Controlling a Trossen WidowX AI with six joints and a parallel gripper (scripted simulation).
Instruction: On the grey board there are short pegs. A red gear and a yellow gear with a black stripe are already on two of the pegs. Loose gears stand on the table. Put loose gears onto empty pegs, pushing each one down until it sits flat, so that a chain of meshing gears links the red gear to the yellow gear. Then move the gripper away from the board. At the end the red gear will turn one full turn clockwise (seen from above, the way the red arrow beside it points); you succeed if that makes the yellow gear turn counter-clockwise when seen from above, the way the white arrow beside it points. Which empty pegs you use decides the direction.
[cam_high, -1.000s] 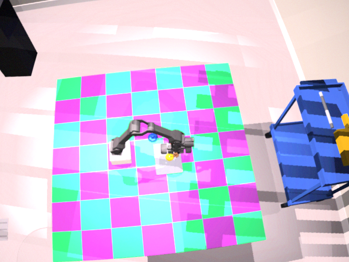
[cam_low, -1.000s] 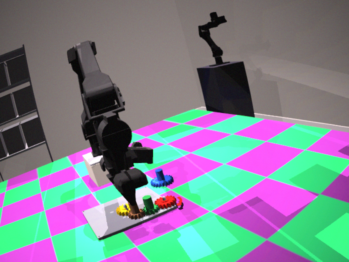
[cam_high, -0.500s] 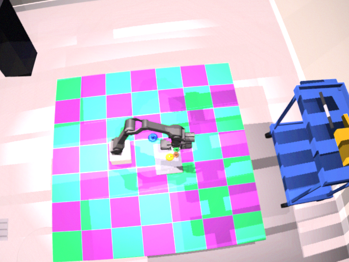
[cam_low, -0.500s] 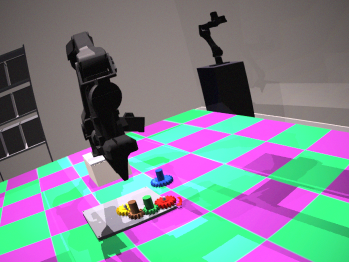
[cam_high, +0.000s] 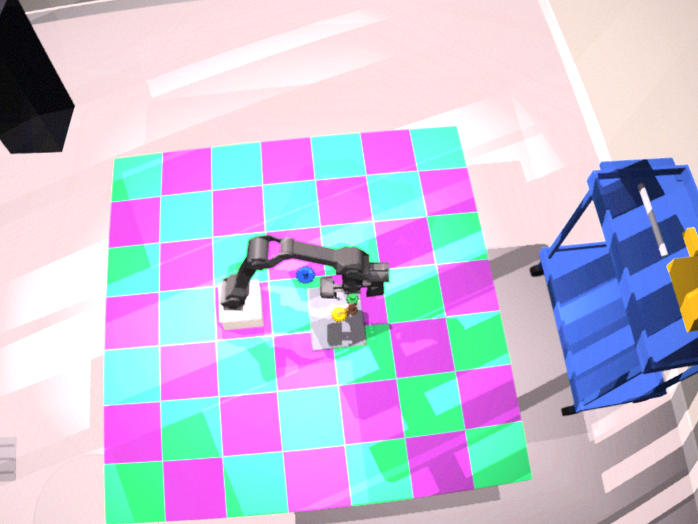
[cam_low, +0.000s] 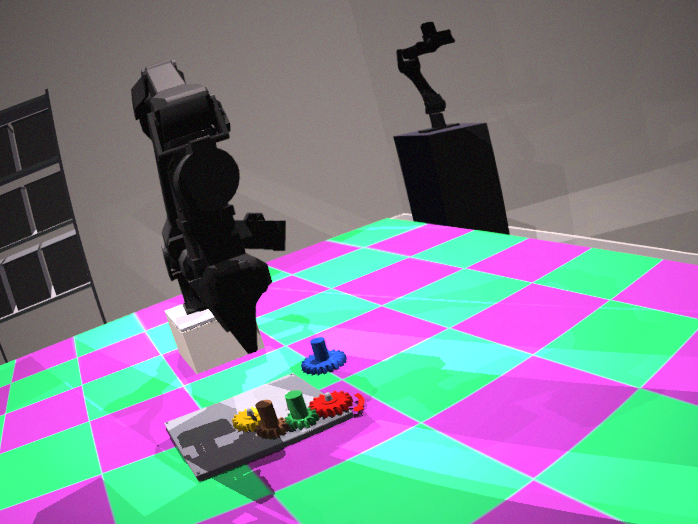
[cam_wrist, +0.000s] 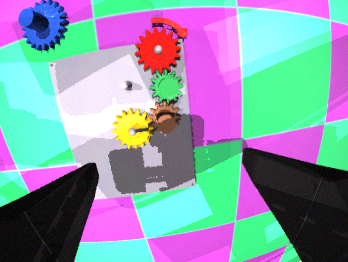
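The grey board (cam_high: 320, 338) (cam_low: 225, 454) bears a row of gears near one edge. The red gear (cam_low: 329, 403) (cam_wrist: 150, 56) touches the green gear (cam_high: 352, 298) (cam_low: 294, 407) (cam_wrist: 167, 87). The brown gear (cam_high: 352, 308) (cam_low: 269, 420) (cam_wrist: 165, 119) stands between the green gear and the yellow gear (cam_high: 336, 314) (cam_low: 244, 420) (cam_wrist: 129, 124), its teeth at both. Green and brown look low and upright. One empty peg (cam_wrist: 128, 85) shows left of the green gear. The blue gear (cam_high: 305, 275) (cam_low: 322, 359) (cam_wrist: 49, 25) stands on the table off the board. My gripper (cam_wrist: 172, 163) is open and empty, above the board.
A red arrow (cam_low: 359, 404) (cam_wrist: 172, 24) lies beside the red gear. The white arm base (cam_high: 242, 315) (cam_low: 211, 344) stands on the checkered table. A blue cart (cam_high: 620, 282) stands off the table. The white arrow is not clearly visible. Shadows cover part of the board.
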